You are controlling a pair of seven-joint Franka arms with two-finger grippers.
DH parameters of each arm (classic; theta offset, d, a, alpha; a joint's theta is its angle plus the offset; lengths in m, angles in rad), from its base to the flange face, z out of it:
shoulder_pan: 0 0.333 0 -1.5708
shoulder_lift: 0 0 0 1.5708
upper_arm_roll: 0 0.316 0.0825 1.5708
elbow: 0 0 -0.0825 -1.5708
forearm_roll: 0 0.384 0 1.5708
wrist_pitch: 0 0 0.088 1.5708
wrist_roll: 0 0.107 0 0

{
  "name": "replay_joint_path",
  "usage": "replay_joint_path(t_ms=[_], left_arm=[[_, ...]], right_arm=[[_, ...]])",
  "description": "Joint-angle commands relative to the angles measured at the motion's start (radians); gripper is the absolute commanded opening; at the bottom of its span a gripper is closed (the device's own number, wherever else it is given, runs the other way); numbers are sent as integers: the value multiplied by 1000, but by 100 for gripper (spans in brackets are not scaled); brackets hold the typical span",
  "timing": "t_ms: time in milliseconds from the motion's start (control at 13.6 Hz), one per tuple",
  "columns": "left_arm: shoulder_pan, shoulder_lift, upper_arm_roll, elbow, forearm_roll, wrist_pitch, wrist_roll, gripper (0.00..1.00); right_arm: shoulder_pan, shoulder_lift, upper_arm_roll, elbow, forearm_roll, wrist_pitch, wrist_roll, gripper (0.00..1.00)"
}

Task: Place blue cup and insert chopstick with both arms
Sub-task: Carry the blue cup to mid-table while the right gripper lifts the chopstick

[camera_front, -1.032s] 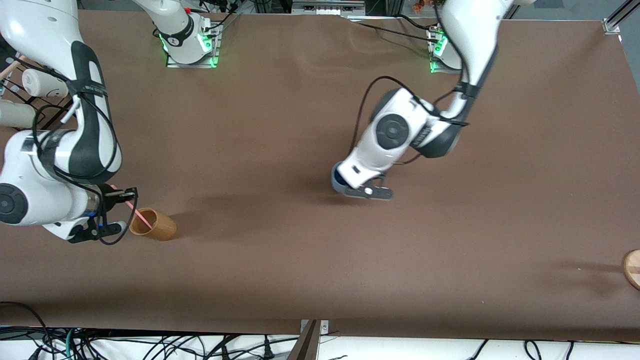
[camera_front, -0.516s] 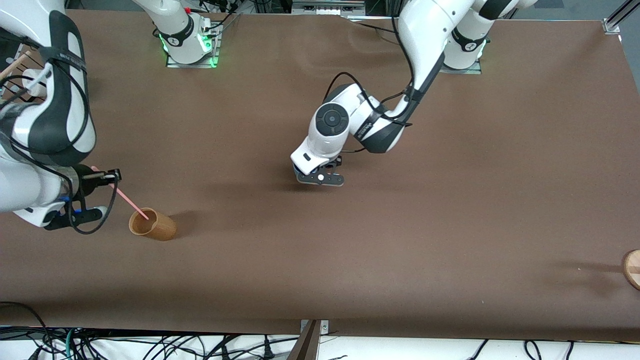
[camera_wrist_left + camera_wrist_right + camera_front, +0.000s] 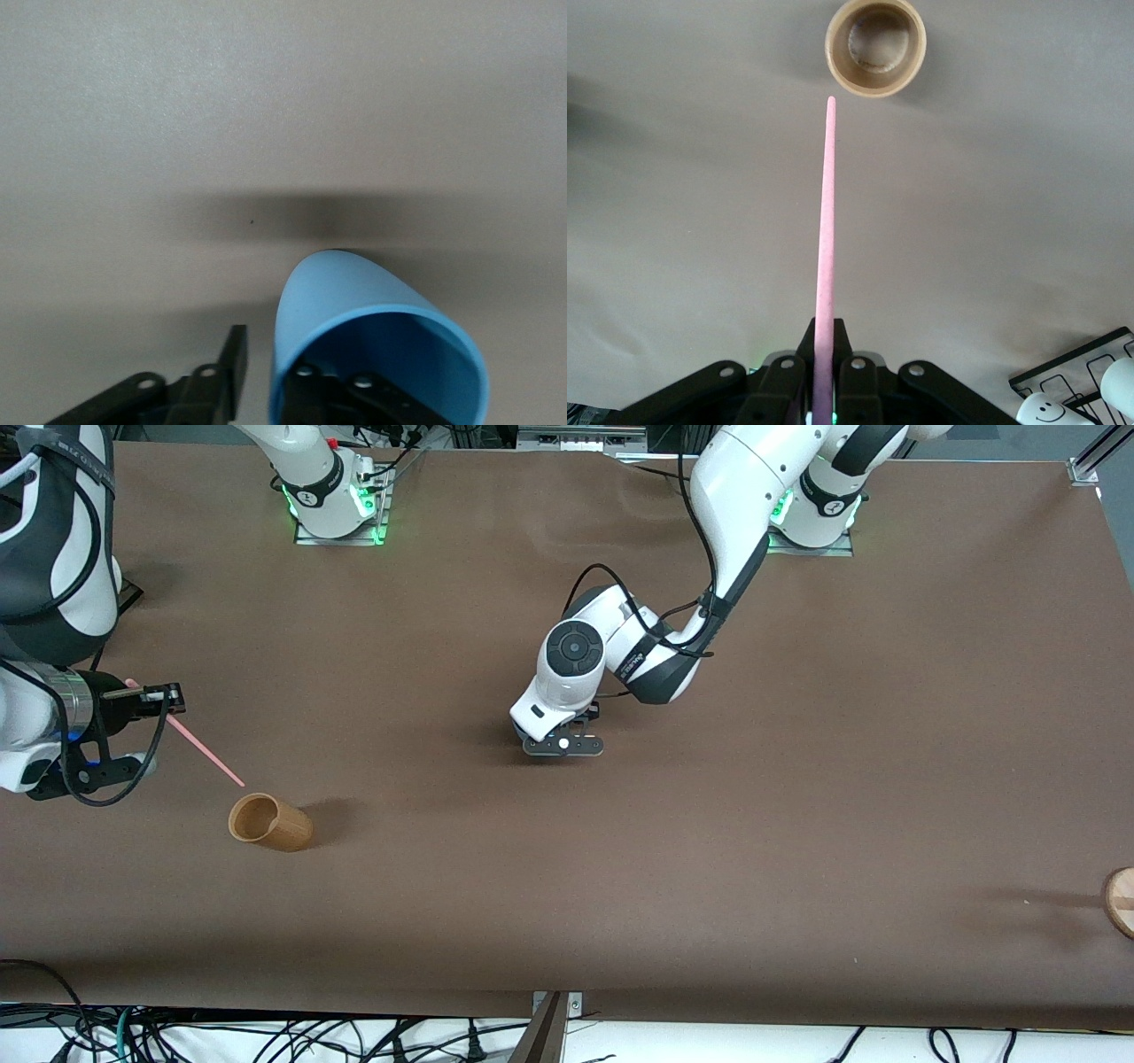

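Brown matting covers the table [image 3: 797,824]; left gripper [image 3: 563,746] has opened around the blue cup's wall, right gripper [image 3: 164,700] clamps the chopstick [image 3: 825,266].

The table [image 3: 797,824] is covered by a matte brown sheet reaching nearly every edge of the front view, with slight wrinkles at upper centre. A strip of pale floor [image 3: 709,1045] runs along the bottom edge, strewn with tangled black cables [image 3: 266,1041]. A silver aluminium frame post [image 3: 1094,456] stands at the upper right corner. Two metal base plates [image 3: 341,531] near the top edge glow with green light. Lighting is even and diffuse; soft shadows lie on the sheet.
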Motion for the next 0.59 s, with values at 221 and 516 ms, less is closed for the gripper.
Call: replay_joint_path(t_ms=[221, 516], left_arm=[[-8, -52, 0, 44, -100, -79, 6, 100], [46, -160, 29, 142, -97, -329, 141, 100]], right_arm=[[90, -2, 1, 25, 11, -25, 106, 0], [179, -2, 6, 25, 54, -22, 290, 0]])
